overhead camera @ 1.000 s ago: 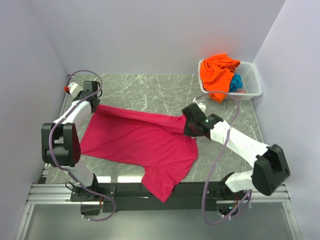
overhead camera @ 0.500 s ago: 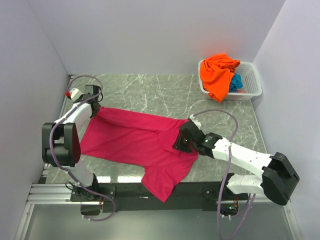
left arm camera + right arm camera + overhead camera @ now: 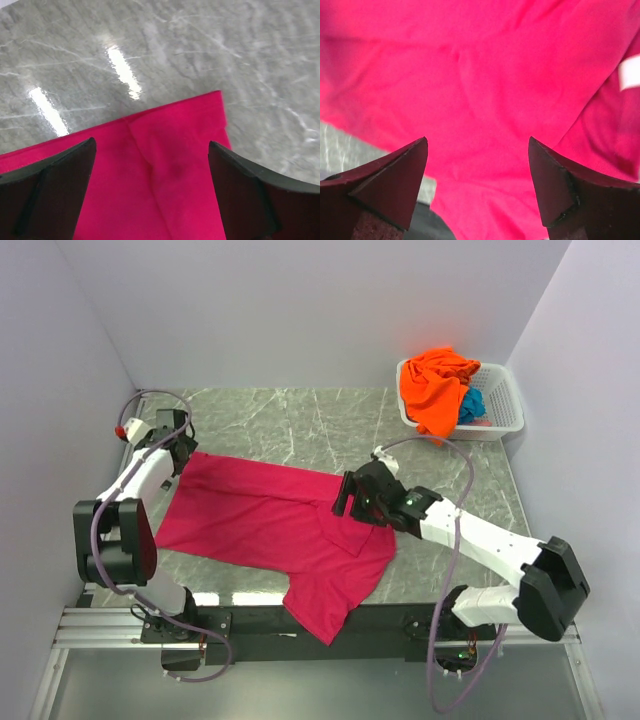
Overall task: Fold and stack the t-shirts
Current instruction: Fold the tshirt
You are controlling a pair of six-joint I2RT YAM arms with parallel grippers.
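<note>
A magenta-pink t-shirt (image 3: 270,520) lies spread on the marble table, its lower part hanging over the near edge. My left gripper (image 3: 182,447) hovers open over the shirt's far-left corner (image 3: 200,130), with nothing between its fingers (image 3: 60,175). Over the shirt's right side my right gripper (image 3: 345,502) also stands open, and only pink cloth (image 3: 480,90) lies beneath it. A white neck label (image 3: 630,72) shows at the right edge of the right wrist view. An orange t-shirt (image 3: 432,390) and a teal-blue t-shirt (image 3: 472,405) sit in the basket.
The white lattice basket (image 3: 508,405) stands at the table's far right corner, with the orange shirt draped over its front rim. Bare marble (image 3: 300,420) runs behind the pink shirt. Walls close in on the left, back and right.
Both grippers have opened and let go of the pink shirt, which now lies flatter. The right gripper dipped toward the near edge, then came back and left. The left gripper shifted slightly left.
</note>
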